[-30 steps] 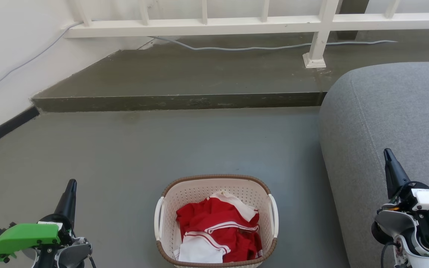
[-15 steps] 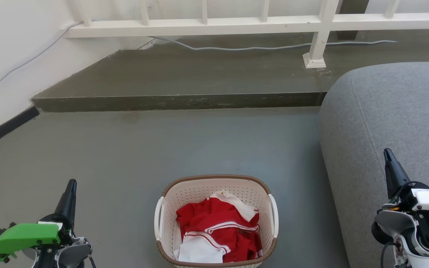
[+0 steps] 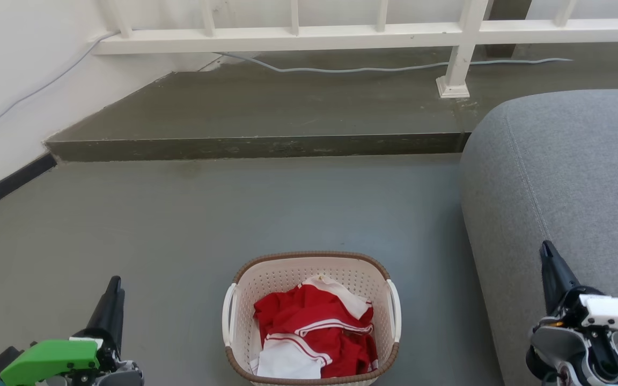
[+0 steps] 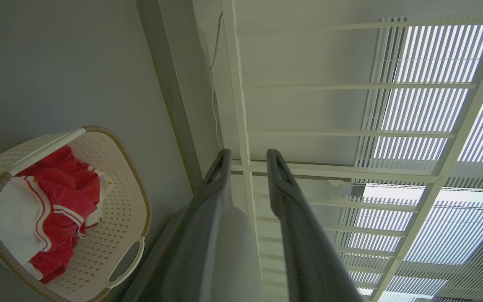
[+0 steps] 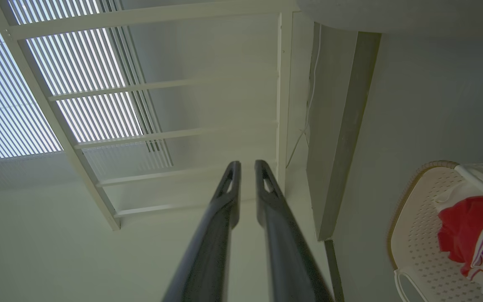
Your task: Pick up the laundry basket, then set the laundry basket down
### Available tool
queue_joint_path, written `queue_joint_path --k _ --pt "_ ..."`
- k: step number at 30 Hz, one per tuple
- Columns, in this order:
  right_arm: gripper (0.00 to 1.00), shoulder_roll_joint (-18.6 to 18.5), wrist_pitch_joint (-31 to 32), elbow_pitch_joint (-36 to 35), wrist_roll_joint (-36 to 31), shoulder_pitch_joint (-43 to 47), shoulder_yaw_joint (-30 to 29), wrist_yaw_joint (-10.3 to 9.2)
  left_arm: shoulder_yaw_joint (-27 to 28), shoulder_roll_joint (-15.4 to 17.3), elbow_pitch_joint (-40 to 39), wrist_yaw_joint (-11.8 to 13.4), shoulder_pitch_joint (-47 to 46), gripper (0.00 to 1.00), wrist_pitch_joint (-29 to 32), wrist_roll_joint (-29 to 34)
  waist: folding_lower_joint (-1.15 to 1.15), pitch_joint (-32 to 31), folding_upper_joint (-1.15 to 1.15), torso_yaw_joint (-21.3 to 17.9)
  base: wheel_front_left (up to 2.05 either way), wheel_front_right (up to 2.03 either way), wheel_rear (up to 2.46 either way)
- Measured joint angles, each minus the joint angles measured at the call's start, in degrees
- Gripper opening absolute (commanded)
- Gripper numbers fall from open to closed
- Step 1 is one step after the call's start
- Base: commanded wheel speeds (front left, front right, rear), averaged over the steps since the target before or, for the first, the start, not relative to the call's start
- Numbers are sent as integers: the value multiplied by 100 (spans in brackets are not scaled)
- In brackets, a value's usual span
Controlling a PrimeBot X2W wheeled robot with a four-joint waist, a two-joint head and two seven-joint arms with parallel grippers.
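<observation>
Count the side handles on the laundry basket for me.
2. The laundry basket carries a left handle on its left wall and a right handle on its right wall, both unobstructed.

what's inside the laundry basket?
Crumpled red clothing with white trim and a white garment at the near end lie in the laundry basket. Its floor beneath them is covered.

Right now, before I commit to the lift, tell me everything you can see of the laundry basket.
The laundry basket is a cream-white, rounded-rectangular tub of perforated plastic, with a brown woven-look rim, a matching base band and a white handle on each side. It stands upright on the grey floor, left of the grey sofa and apart from it. Crumpled red and white clothes lie in it. The left gripper and right gripper flank it, neither touching.
</observation>
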Motion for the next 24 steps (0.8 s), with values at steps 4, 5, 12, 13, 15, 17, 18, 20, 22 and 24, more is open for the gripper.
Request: queue_joint_path --k 4,5,12,13,15,17,18,20,22,24 --pt "100 53 -11 63 0 127 24 0 -22 -40 68 0 83 100 -8 0 0 2 0 0 0 0 0" --pt "100 52 -25 51 -1 126 31 0 -25 -40 64 0 83 100 -12 0 0 3 0 0 0 0 0" --pt "100 48 -155 -56 -42 124 121 0 -66 -37 -8 0 82 100 -115 45 0 10 0 -1 0 0 0" --pt "100 47 -159 -73 -65 124 141 0 -77 -35 -21 0 82 100 -154 74 0 12 0 -1 0 0 0" --pt "100 43 -207 -108 -133 121 202 0 -107 -18 -44 0 81 100 -176 136 0 14 0 -2 0 0 0" --pt "100 35 -225 -144 -205 114 260 0 -143 -1 -70 0 79 100 -222 275 0 18 0 -2 0 0 0" --pt "100 33 -264 -166 -226 112 286 0 -158 0 -82 0 78 100 -271 323 0 20 0 -3 0 0 0" --pt "100 19 -314 -212 -315 109 345 0 -213 13 -113 0 77 100 -331 404 0 23 0 -4 0 0 0" --pt "100 -7 -363 -268 -408 101 413 0 -274 30 -157 0 75 100 -371 448 0 26 0 -6 0 0 0" --pt "100 -37 -403 -324 -486 87 471 0 -330 51 -198 0 73 100 -412 546 0 30 0 -7 0 0 0"
